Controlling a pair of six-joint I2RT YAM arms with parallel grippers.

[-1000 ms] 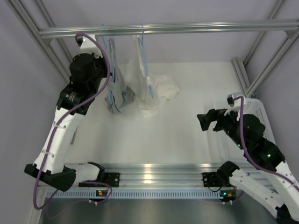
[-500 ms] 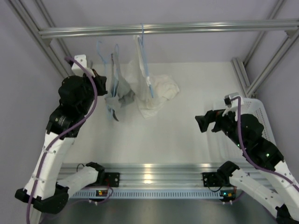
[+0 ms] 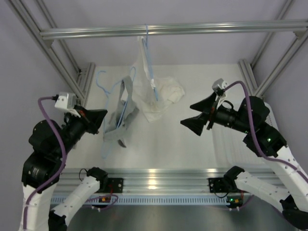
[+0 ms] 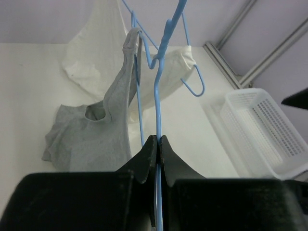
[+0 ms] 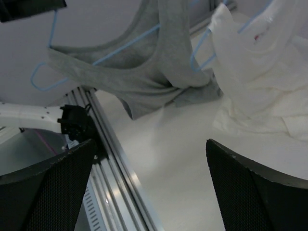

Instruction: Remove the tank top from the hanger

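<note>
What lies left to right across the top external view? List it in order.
left gripper, shut on the hanger → tank top → white garment → right gripper, open. The hanger's span overlaps its neighbours, so it gets no slot of its own.

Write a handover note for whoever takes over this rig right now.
Left pincer: shut on the hanger wire, holding it clear of the rail.
Right pincer: open, empty, aimed at the tank top, not touching it.
Tank top: strap over the hanger, body sagging low towards the table.
Done: hanger is off the rail.
Left: pull the tank top off the hanger.
</note>
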